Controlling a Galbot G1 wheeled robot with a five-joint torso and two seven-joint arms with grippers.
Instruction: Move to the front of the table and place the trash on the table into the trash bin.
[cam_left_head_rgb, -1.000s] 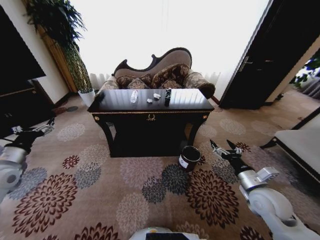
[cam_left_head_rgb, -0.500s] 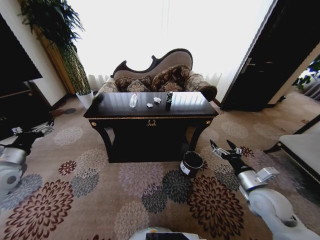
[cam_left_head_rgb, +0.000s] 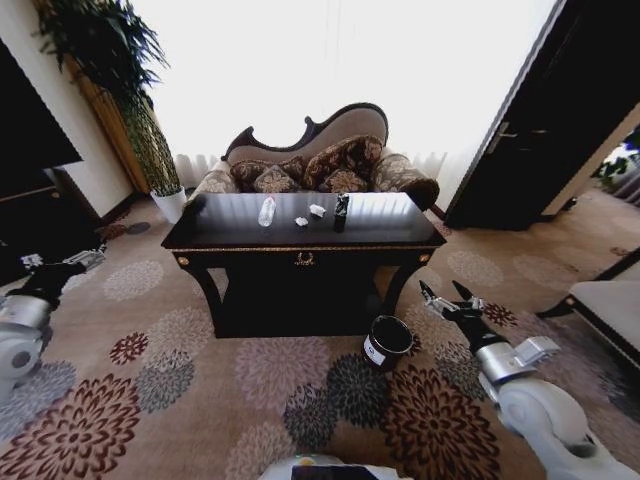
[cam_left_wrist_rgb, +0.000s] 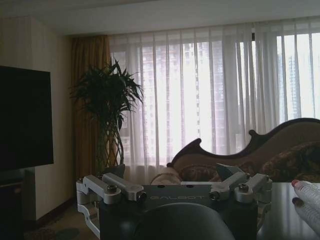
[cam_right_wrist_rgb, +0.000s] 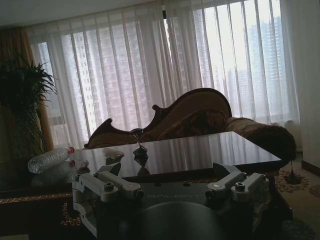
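Right gripper (cam_left_head_rgb: 448, 297) hanging wide open, empty, just beside trash bin (cam_left_head_rgb: 387, 342) | left gripper (cam_left_head_rgb: 62, 265) low by left flank, fingers unreadable | trash (cam_left_head_rgb: 300, 211) lying mid-table (cam_left_head_rgb: 380, 232) | step: approaching table front | next: close in, reach for bottle.

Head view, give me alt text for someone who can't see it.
A dark glossy table stands ahead on patterned carpet, holding a clear bottle, white paper scraps and a dark can. A black trash bin sits by its front right leg, near the open right gripper.
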